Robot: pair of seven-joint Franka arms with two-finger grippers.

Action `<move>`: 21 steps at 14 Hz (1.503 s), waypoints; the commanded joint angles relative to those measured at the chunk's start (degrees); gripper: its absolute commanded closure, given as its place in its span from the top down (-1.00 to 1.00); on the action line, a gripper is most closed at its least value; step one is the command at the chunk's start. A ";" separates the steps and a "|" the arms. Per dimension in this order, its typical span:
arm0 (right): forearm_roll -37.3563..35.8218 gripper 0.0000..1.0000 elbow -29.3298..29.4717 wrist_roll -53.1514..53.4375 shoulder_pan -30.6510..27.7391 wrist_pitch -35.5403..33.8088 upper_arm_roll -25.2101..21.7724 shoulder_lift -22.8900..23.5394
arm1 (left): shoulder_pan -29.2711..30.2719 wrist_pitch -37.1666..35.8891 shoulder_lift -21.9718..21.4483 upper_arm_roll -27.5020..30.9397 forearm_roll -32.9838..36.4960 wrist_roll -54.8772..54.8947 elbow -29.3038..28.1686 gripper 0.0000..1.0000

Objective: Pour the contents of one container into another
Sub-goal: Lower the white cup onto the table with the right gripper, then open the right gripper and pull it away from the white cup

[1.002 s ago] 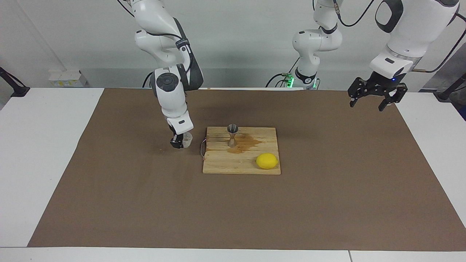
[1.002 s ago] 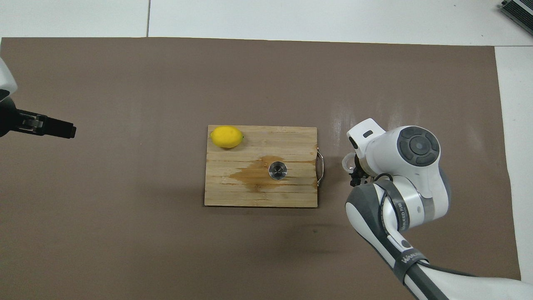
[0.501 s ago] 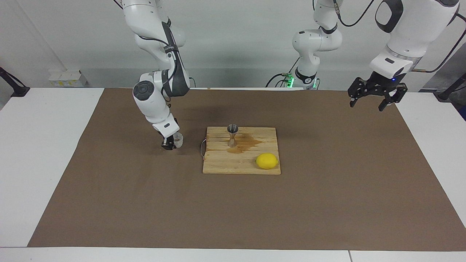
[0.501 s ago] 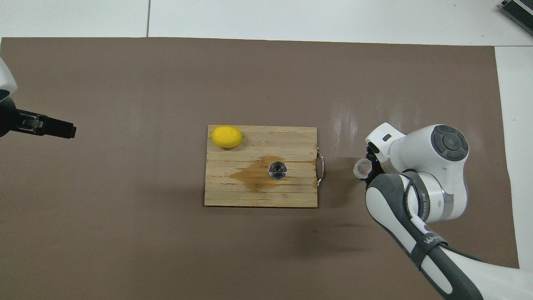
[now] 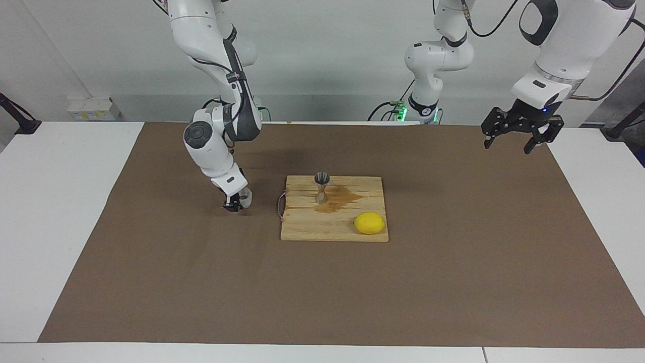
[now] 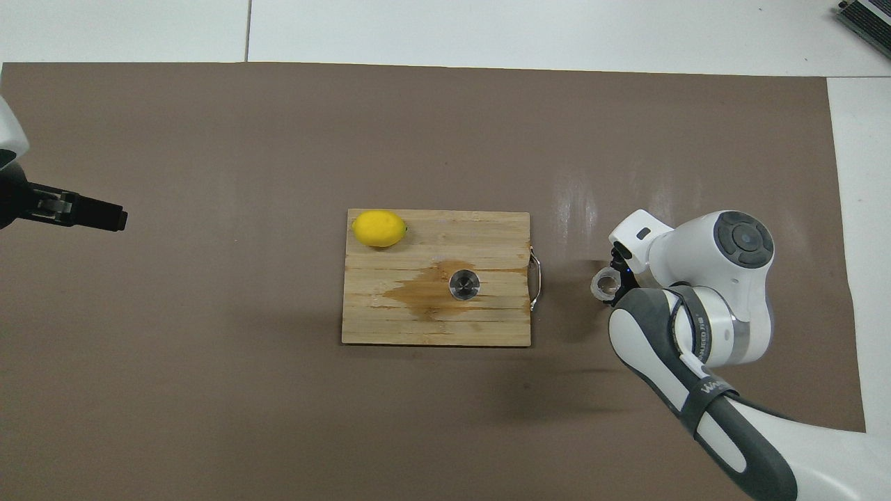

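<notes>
Although the pour itself looks finished from across the table, the right gripper (image 5: 237, 201) is down at the brown mat (image 5: 151, 262) with its fingers closed on the textured glass cup (image 5: 245, 197), which sits upright at or just above the mat beside the board's wire handle, toward the right arm's end of the table. The metal jigger (image 5: 321, 187) stands upright on the wooden board (image 5: 332, 227), and a dark wet stain (image 5: 342, 197) spreads from its foot, so I judge some liquid missed the mark. A lemon (image 5: 369, 223) lies on the board, farther from the robots than the jigger. The left gripper (image 5: 517, 132) hangs in the air over the mat's edge at its own end, fingers spread wide, waiting. What seems left is only to let go of the cup and draw back. Compared with a second ago, the right arm has swung the cup away from the board and lowered it; in the last half second it has barely moved.

From overhead, the cup (image 6: 607, 285) shows as a clear ring just past the board (image 6: 390, 327) handle, partly under the right arm. The jigger (image 6: 464, 284) sits in the stain (image 6: 418, 296), unmoved, as is the lemon (image 6: 379, 228). The left gripper (image 6: 97, 214) has not stirred.
</notes>
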 commanded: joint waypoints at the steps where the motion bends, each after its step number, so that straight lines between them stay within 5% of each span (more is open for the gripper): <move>1: 2.60 1.00 -0.70 -2.03 -0.74 1.27 0.72 -0.20 | -0.23 0.39 -0.67 0.00 0.52 -0.20 -0.97 1.00; 5: 2.70 1.00 0.09 -1.51 -0.47 0.22 0.63 -0.98 | -0.23 0.48 -0.58 0.00 0.52 -0.20 -0.88 1.00; 13: 2.44 1.00 5.97 5.53 -1.79 -9.02 0.28 -10.64 | -0.15 0.39 -0.67 0.00 0.52 0.24 -0.97 1.00; 21: -4.85 1.00 19.76 21.15 -5.40 -23.49 0.10 -12.59 | 0.03 0.39 -0.67 0.00 0.52 0.59 -0.88 1.00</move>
